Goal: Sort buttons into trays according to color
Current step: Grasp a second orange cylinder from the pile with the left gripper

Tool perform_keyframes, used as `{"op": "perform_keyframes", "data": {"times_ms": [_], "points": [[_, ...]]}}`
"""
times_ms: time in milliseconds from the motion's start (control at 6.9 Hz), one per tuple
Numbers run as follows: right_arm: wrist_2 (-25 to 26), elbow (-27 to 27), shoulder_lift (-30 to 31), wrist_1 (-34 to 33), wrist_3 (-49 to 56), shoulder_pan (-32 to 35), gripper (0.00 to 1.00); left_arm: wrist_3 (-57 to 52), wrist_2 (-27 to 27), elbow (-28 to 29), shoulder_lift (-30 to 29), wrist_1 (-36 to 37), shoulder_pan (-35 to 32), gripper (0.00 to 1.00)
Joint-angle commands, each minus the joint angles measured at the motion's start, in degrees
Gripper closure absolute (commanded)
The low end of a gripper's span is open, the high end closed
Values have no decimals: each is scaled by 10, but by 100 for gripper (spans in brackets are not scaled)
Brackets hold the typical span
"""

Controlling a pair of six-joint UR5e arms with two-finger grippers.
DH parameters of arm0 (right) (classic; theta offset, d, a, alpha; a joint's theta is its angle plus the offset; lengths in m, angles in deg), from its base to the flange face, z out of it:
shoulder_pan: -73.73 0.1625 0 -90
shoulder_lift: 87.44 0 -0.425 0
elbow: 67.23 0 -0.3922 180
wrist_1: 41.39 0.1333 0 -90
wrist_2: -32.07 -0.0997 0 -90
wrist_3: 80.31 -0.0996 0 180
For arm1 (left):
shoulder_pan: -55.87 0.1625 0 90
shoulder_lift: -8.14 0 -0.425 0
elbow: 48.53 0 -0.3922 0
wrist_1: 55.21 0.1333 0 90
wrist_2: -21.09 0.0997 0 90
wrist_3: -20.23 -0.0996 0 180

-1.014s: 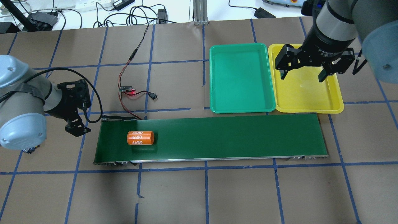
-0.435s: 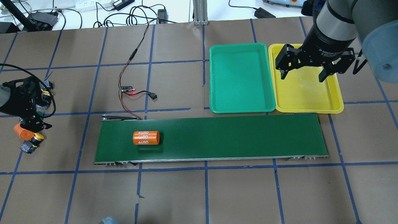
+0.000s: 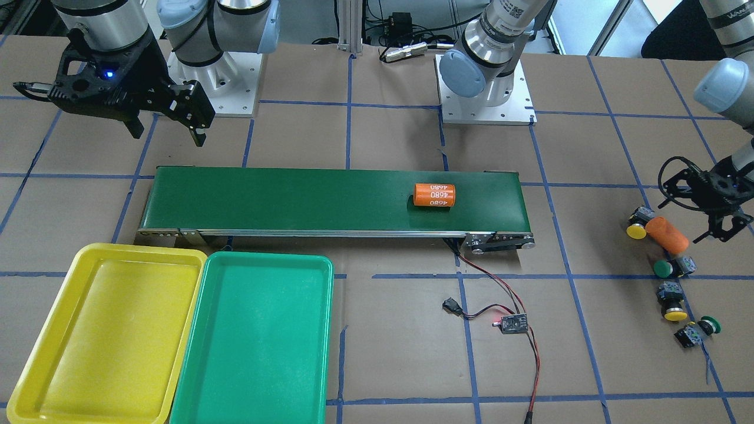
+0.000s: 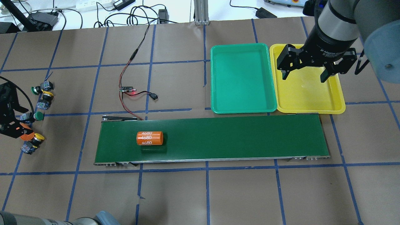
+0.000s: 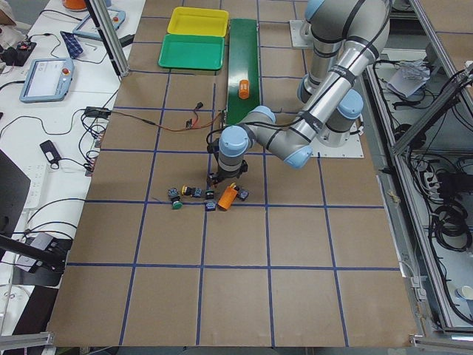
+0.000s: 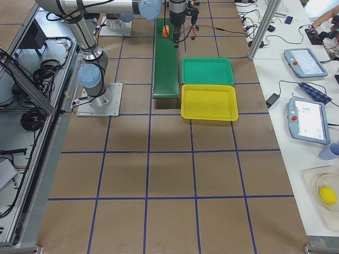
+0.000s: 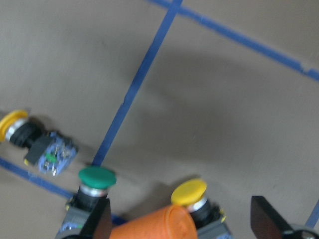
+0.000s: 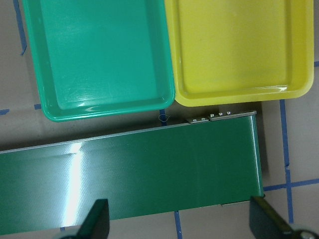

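The left end effector (image 7: 182,224) hangs low over the tabletop (image 7: 214,99) with its two fingers spread wide, and it holds nothing. An orange tube (image 7: 154,226) lies flat between the fingers. A green button (image 7: 97,177) sits right by one finger. A yellow button (image 7: 189,191) sits just past the tube's end, between the fingers. Another yellow button (image 7: 12,124) lies on its side further off. One more green button (image 3: 711,324) lies beyond that. All four buttons are on the tabletop, well apart from the trays.

The right end effector (image 4: 303,76) hangs up high. Its fingers are spread wide too, with nothing in them. Below it is the end of the green belt (image 4: 234,137). Just past that lie the green tray (image 4: 243,78) and the yellow tray (image 4: 307,97), touching side by side. A second orange tube (image 4: 150,138) lies on the belt, far from this end effector.
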Motion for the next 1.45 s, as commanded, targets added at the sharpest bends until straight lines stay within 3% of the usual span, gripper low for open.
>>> {"op": "perform_keyframes", "data": {"times_ms": [0,1304], "points": [[0,0,0,0,0,-1,0,-15,1,21,-45,-12,16,2],[0,0,-1,0,1,-1,0,-23,5,29,-86,-15,20,5]]}}
